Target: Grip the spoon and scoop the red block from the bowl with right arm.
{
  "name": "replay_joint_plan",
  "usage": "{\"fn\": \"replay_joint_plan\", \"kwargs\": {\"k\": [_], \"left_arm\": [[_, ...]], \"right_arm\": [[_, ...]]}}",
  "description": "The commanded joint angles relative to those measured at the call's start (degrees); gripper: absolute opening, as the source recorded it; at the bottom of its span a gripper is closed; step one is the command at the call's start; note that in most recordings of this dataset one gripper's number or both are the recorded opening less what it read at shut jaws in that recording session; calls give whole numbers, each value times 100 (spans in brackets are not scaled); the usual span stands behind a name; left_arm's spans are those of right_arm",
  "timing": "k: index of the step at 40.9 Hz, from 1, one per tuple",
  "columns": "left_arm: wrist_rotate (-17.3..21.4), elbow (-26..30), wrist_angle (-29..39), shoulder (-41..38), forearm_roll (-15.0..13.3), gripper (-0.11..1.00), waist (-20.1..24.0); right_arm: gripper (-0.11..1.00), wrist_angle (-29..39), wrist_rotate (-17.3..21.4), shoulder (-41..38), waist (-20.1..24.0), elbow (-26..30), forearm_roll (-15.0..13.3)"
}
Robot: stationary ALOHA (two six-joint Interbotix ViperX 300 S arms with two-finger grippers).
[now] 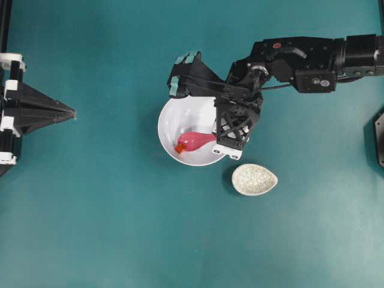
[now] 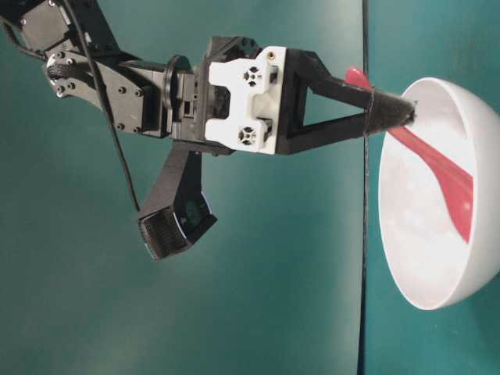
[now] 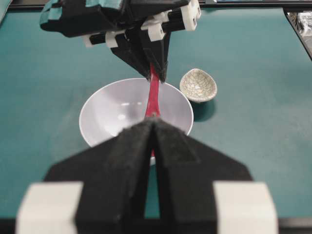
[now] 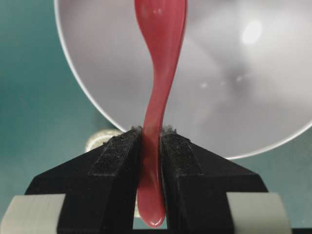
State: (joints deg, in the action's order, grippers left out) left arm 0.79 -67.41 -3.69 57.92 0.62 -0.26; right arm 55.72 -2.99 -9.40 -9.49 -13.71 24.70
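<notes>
Pink spoon (image 4: 157, 97) handle is pinched tight in the right claw (image 4: 151, 146). Its scoop reaches out ahead of the claw, down into the bowl (image 1: 171, 117). The block (image 1: 180, 147) sits right at the scoop's tip, so the scooping step is on. Next, I think the claw must slide the scoop under and lift level. The left claw (image 3: 153, 141) rests pressed together, far off.
</notes>
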Motion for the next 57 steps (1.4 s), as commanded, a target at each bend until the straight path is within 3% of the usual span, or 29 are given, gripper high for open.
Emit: {"fn": "replay_joint_plan", "kwargs": {"k": [1,7,9,18,39,47,57], "left_arm": [[9,53,-26,-44,9,0,-9],[9,62,-26,-44,9,0,-9],[9,53,-26,-44,9,0,-9],[9,53,-26,-44,9,0,-9],[-9,62,88,-35,9,0,-9],[-9,62,79,-44,18,0,-9],[9,62,53,-44,18,0,-9]], "right_arm": [[18,-114,9,272,9,167,70],[15,-193,9,316,9,167,88],[6,-202,26,325,9,158,114],[6,-202,26,352,9,123,325],[6,-598,167,1037,-176,-483,255],[6,-703,668,1881,-132,-1354,439],[6,-1688,1767,3331,360,-2786,527]]}}
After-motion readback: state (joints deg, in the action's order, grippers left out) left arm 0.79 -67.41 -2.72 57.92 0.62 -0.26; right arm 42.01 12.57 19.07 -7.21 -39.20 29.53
